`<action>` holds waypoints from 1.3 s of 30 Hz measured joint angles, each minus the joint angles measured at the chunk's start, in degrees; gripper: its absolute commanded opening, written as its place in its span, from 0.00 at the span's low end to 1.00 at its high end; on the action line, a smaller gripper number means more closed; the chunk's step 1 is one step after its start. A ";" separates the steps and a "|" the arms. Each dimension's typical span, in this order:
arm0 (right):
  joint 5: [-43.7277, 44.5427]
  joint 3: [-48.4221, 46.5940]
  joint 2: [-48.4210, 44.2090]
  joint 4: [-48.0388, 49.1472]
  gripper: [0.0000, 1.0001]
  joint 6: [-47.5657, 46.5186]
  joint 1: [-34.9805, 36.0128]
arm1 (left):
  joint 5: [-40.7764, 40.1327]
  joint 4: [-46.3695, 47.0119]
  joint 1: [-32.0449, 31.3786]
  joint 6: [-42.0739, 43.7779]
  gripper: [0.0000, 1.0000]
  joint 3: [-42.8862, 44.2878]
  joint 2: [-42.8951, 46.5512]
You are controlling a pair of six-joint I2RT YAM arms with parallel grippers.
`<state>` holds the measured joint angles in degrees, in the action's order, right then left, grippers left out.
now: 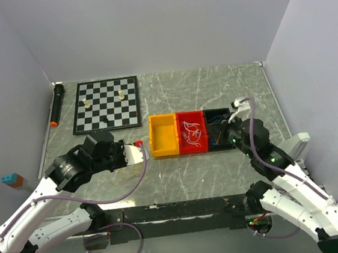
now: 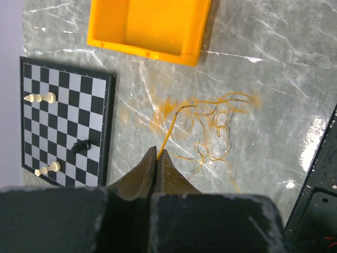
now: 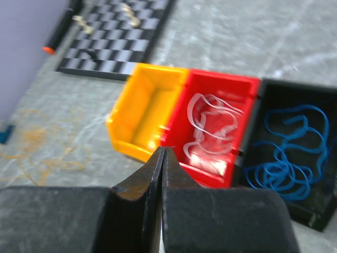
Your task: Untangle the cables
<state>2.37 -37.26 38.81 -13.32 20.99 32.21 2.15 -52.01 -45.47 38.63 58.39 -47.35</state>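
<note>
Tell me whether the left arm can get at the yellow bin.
Probably yes: the yellow bin sits just ahead of the left gripper, open-topped and empty. Only loose yellow cables lie on the table between, one strand pinched in the gripper.

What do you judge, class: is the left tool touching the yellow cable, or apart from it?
Touching. The left wrist view shows the left tool shut, with a yellow cable running straight into its pinched tips.

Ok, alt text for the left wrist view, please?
The left pincer is shut on a thin yellow cable strand leading from a yellow tangle on the grey marble table. An empty yellow plastic bin lies beyond, a black-and-white chessboard at left.
</note>
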 measured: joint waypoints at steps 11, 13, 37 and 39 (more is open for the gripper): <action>-22.40 0.35 11.98 8.70 0.56 4.42 0.72 | 4.04 0.44 0.00 1.68 0.01 6.05 -1.66; -25.20 1.01 12.68 10.01 0.57 4.98 2.08 | 5.51 1.11 0.00 3.48 0.01 6.23 -0.83; -33.62 -6.84 24.96 24.63 0.57 4.50 13.38 | 14.03 2.05 0.00 11.72 0.01 8.28 -0.44; -33.44 -7.19 25.68 24.63 0.58 3.82 13.38 | 14.43 1.84 0.00 11.78 0.01 8.63 -0.37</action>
<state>-31.07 -44.45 64.49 11.31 24.82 45.58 16.58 -50.17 -45.47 50.41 67.02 -47.72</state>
